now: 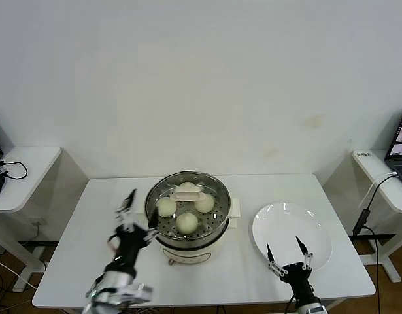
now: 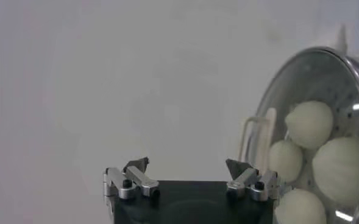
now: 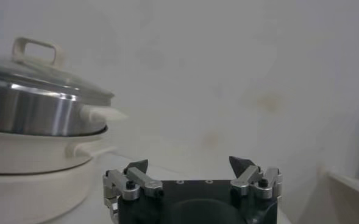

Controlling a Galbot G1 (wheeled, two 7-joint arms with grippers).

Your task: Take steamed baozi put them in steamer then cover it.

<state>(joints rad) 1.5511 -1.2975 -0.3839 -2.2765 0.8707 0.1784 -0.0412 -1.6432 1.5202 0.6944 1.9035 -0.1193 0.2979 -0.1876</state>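
The cover (image 1: 187, 196) sat on the steamer (image 1: 187, 230) just beside my wide-open, empty left end effector (image 1: 130, 216); covering looked done, so I judged pulling away came next.

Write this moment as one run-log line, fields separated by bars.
baozi: in steamer | cover: on steamer | left gripper: open, beside steamer | right gripper: open, over plate
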